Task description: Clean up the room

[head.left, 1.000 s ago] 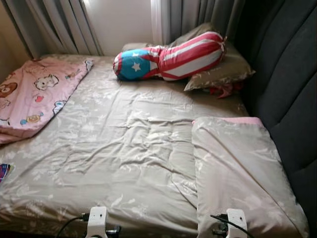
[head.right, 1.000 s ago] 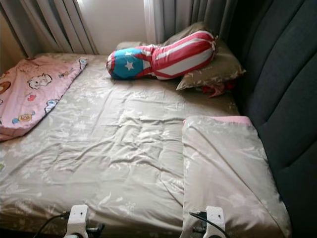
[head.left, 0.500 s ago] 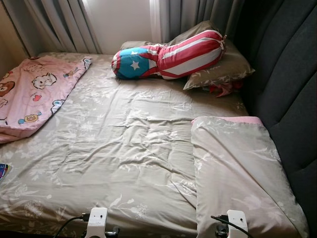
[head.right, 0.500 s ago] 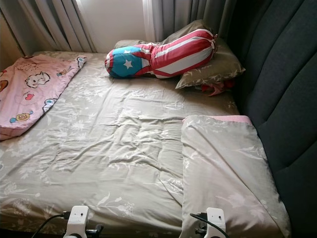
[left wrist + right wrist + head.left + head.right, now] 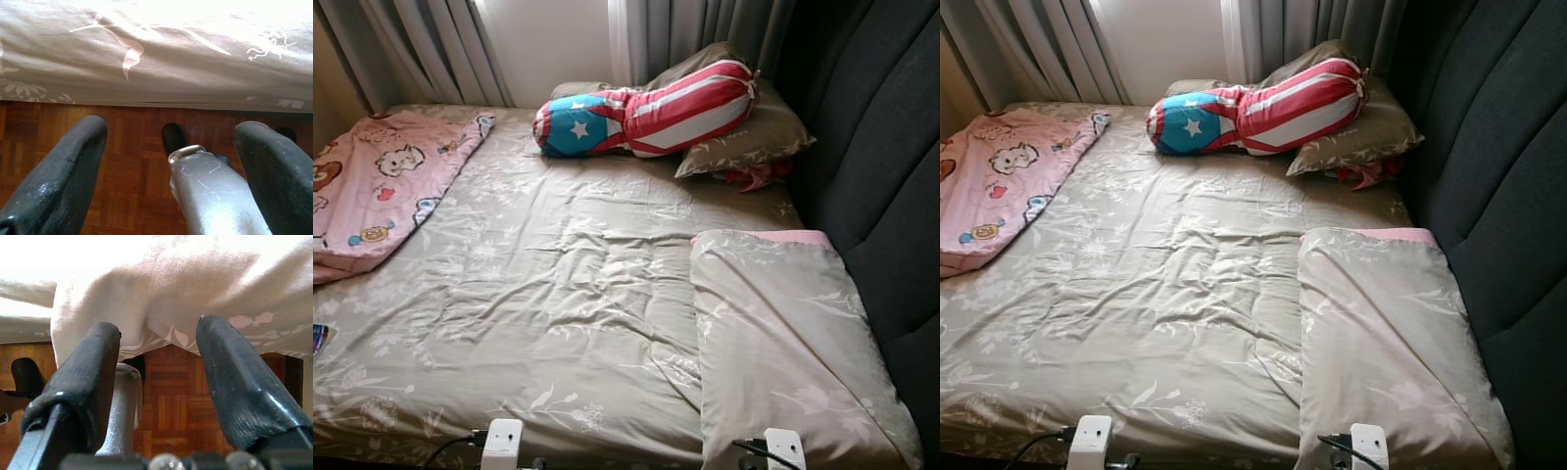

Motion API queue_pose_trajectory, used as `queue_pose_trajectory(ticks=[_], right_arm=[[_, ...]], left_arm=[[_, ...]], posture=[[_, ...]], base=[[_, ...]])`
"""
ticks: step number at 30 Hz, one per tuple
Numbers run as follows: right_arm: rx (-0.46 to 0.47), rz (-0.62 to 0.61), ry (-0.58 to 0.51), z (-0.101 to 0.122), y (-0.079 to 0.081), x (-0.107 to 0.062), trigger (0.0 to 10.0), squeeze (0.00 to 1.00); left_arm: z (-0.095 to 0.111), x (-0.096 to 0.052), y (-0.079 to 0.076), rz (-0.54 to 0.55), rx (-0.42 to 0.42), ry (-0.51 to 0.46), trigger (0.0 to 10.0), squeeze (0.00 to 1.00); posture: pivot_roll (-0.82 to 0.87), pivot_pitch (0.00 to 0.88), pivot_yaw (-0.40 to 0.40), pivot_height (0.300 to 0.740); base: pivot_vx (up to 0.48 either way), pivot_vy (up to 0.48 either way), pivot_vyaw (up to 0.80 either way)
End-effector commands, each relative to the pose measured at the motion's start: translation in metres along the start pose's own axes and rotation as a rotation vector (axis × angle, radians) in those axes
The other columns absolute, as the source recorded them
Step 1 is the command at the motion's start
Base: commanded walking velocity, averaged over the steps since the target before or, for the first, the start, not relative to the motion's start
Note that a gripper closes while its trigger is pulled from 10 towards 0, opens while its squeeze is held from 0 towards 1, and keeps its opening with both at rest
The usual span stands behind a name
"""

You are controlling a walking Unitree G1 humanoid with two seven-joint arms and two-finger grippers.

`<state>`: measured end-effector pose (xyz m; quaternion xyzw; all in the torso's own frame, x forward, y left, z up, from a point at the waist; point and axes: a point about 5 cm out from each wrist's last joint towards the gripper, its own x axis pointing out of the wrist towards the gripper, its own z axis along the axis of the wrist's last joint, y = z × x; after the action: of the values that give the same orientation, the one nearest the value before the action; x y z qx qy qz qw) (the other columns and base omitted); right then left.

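Note:
A bed with a taupe floral sheet lies before me. On it at the far end rests a red, white and blue bolster leaning on a taupe pillow. A folded taupe blanket lies at the near right by the headboard. A pink cartoon blanket is bunched at the left. My left gripper hangs open below the bed's near edge, over the wood floor. My right gripper hangs open just under the folded blanket's overhang. Both white wrists, left and right, sit at the bed's near edge.
A dark padded headboard runs along the right side. Grey curtains and a white wall stand behind the bed. A small red item lies under the far pillow. A colourful object peeks in at the left edge. Parquet floor lies below.
The view has stayed the same, so the camera has not moved. Both wrists sit a little lower in the picture than before. Nothing on the bed has moved.

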<state>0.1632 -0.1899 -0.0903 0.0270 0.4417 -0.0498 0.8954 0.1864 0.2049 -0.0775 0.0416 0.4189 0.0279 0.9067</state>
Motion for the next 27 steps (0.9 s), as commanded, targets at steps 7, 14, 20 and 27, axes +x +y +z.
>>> queue_pose_trajectory(ticks=[7, 14, 20, 27], right_arm=[[-0.001, 0.004, 0.029, -0.007, 0.001, -0.001, 10.0, 0.00], [-0.021, 0.015, 0.037, -0.009, 0.003, -0.002, 10.0, 0.00], [-0.055, 0.029, 0.037, -0.009, 0.006, -0.002, 10.0, 0.00], [-0.010, 0.013, 0.029, -0.003, 0.005, 0.000, 10.0, 0.00]], left_arm=[[-0.007, -0.002, 0.001, 0.007, -0.004, 0.022, 10.0, 0.00], [-0.010, -0.003, 0.005, 0.022, -0.025, 0.026, 10.0, 0.00], [-0.013, -0.004, 0.009, 0.038, -0.038, 0.034, 10.0, 0.00], [-0.011, -0.004, 0.011, 0.044, -0.047, 0.026, 10.0, 0.00]], posture=[[-0.12, 0.047, -0.005, 0.740], [-0.11, 0.048, -0.009, 0.740], [-0.09, 0.059, -0.015, 0.740], [-0.09, 0.081, -0.020, 0.740]], base=[[0.000, 0.000, 0.00], [0.000, 0.000, 0.00], [0.000, 0.176, 0.35], [0.000, 0.409, 0.34]])
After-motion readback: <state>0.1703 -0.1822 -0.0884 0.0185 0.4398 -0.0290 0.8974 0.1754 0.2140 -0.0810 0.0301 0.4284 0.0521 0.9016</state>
